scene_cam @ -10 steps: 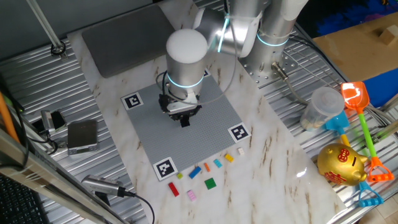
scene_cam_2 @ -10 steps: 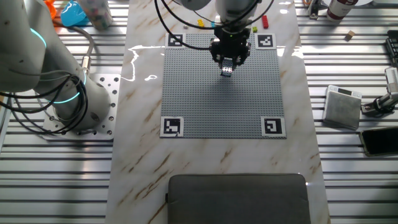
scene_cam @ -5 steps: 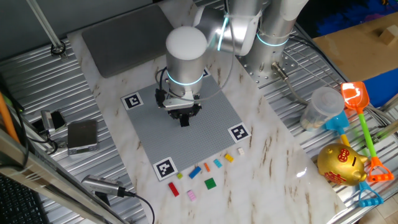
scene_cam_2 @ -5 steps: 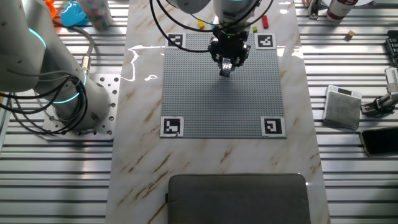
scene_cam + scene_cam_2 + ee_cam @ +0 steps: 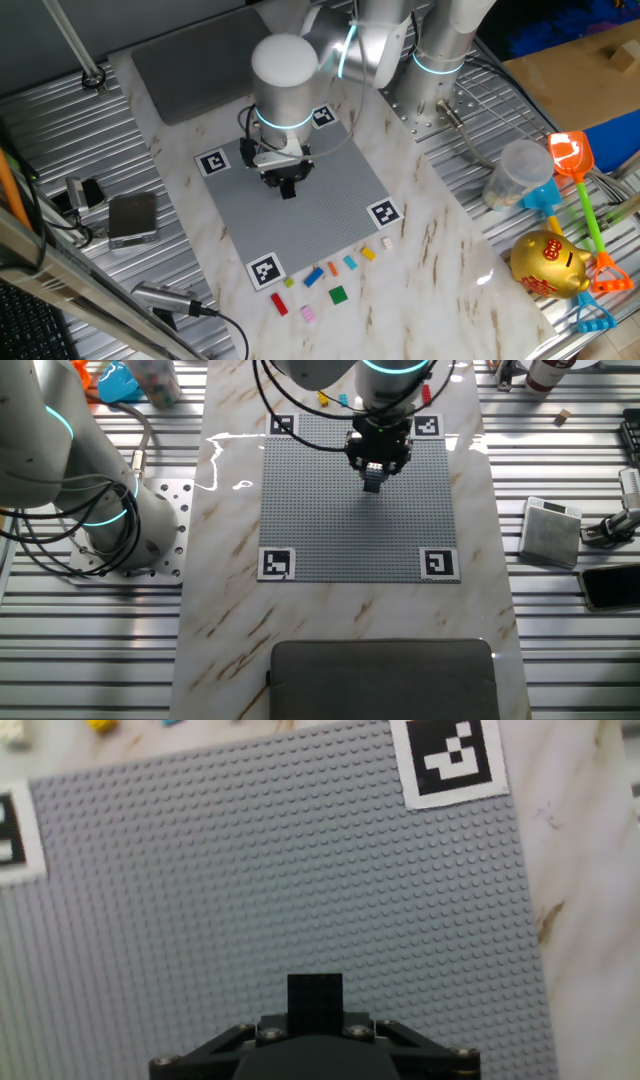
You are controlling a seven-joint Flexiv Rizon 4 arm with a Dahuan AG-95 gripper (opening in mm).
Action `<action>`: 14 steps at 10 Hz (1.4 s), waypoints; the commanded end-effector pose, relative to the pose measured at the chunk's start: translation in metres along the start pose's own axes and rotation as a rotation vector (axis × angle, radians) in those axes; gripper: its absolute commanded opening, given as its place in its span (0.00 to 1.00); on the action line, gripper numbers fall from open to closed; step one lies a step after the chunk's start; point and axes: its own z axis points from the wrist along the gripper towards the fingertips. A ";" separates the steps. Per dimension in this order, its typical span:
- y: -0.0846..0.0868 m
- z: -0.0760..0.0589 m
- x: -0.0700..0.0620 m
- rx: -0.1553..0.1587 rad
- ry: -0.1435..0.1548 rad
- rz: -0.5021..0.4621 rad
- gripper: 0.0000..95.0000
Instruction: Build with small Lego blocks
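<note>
A black block (image 5: 314,1003) sits clamped between the jaws of the gripper (image 5: 287,188), which hangs over the middle of the grey studded baseplate (image 5: 320,225); whether the block touches the studs cannot be told. The other small Lego blocks lie loose in a row on the marble desk (image 5: 440,250) just past the baseplate's near edge: red (image 5: 279,306), pink (image 5: 308,314), green (image 5: 338,294), blue (image 5: 313,277), orange (image 5: 333,268), light blue (image 5: 349,263) and yellow (image 5: 368,254). Around the gripper the plate is bare studs out to its black-and-white corner markers (image 5: 448,758). At the desk's right side a clear plastic tub (image 5: 517,172) stands near a gold piggy bank (image 5: 548,263) and toy shovels (image 5: 575,165).
</note>
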 end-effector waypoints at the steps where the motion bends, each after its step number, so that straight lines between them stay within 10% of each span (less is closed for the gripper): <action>1: -0.012 0.012 0.008 0.016 -0.034 -0.095 0.00; 14: -0.034 0.031 -0.003 0.028 -0.032 -0.085 0.00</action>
